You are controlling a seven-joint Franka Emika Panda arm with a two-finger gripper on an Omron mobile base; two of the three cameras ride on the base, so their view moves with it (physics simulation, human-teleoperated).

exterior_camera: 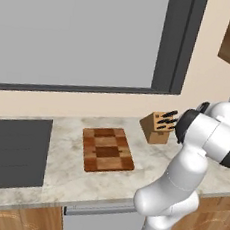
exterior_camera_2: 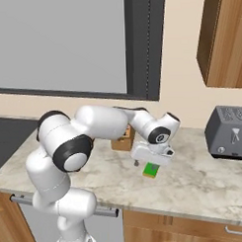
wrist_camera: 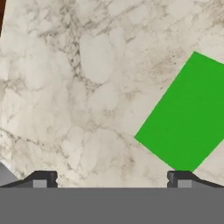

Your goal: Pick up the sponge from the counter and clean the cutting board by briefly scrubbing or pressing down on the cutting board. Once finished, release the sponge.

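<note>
Hovering low over the worktop (exterior_camera_2: 204, 182), your claw (wrist_camera: 111, 178) has its two fingertips (wrist_camera: 42, 179) spread wide apart with nothing between them. In the hand view the sponge (wrist_camera: 186, 114) lies flat on the marbled stone, its green face up, turned at an angle; its near corner sits just beside one fingertip, and most of it lies off to that side rather than in the gap. From the right base view you see the sponge (exterior_camera_2: 151, 170) just below the hand, on the near side of it, resting on the worktop to the left of the toaster (exterior_camera_2: 228, 133) and well apart from it. The knife block (exterior_camera: 158, 125) stands behind the arm, near the back wall. The cutting board (exterior_camera: 107, 149) lies flat farther left, between the knife block and the dark cooktop (exterior_camera: 13, 151), apart from both and bare on top.
</note>
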